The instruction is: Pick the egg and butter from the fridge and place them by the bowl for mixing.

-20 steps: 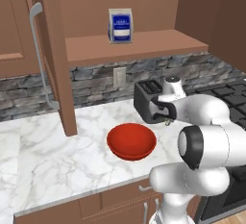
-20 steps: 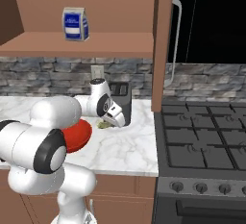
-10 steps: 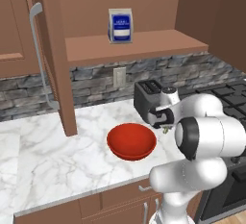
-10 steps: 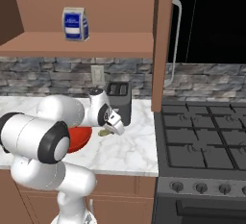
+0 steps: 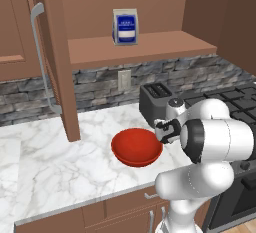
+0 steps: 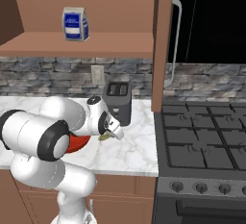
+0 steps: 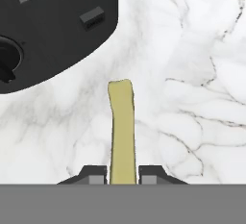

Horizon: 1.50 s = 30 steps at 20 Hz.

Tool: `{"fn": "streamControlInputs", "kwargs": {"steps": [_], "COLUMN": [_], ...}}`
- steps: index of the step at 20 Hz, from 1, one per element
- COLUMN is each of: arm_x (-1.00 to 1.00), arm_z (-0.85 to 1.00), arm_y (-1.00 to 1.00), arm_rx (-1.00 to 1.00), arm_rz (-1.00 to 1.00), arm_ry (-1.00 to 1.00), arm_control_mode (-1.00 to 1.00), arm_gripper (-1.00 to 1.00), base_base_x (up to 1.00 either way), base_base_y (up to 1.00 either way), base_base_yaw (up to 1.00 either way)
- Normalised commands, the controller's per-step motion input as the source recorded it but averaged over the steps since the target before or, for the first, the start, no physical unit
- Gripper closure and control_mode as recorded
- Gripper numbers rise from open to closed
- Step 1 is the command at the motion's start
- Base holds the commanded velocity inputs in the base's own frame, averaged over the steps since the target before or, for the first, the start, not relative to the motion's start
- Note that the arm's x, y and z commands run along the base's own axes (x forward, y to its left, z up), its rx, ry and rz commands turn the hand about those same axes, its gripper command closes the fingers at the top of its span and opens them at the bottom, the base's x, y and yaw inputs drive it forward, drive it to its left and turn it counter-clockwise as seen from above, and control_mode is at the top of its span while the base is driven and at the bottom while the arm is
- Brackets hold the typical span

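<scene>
In the left base view, brown cabinets fill the upper left of the frame, with a long curved grey handle on a tall brown panel. Below runs a white marble counter, backed by a grey stone wall strip with a pale outlet. A wooden shelf crosses the upper middle and bears a blue and white carton. The red bowl sits at the centre of the frame on the counter. Just right of it and behind stands the dark toaster. The gripper hangs low just beside the bowl's right rim, in front of the toaster. A black stove fills the right edge.

In the right base view, the carton stands at upper left on the shelf. The bowl shows partly behind the white arm at lower left. The gripper points down over the counter in front of the toaster, with the butter as a small olive piece at its tips. Right of centre stands a brown panel with a handle; the stove takes the lower right.

In the hand view, the toaster fills the upper left. The butter rises from bottom centre, clamped between the two dark fingers, above the marble.
</scene>
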Motion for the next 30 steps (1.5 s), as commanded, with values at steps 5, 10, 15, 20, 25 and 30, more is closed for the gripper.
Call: {"fn": "streamControlInputs", "kwargs": {"steps": [5,10,15,20,25,30], "arm_x": [0.00,0.00,-0.19,-0.83,-1.00,-1.00], "arm_z": [-0.05,0.31,1.00,1.00,1.00,1.00], "arm_y": [0.00,0.00,0.11,0.19,0.20,0.17], "arm_rx": [-0.01,0.00,0.01,0.07,0.07,0.01], "arm_rz": [0.00,-0.01,-0.04,-0.04,-0.03,-0.09], "arm_ry": [-0.03,0.00,0.00,0.00,0.00,-0.04], "arm_control_mode": [-1.00,-1.00,-1.00,-1.00,-1.00,-1.00], "arm_gripper": [-1.00,-1.00,-1.00,-1.00,-1.00,-1.00], "base_base_x": [0.00,0.00,0.00,0.00,0.00,0.00], "base_base_y": [0.00,0.00,0.00,0.00,0.00,0.00], "base_base_yaw": [0.00,0.00,0.00,0.00,0.00,0.00]}}
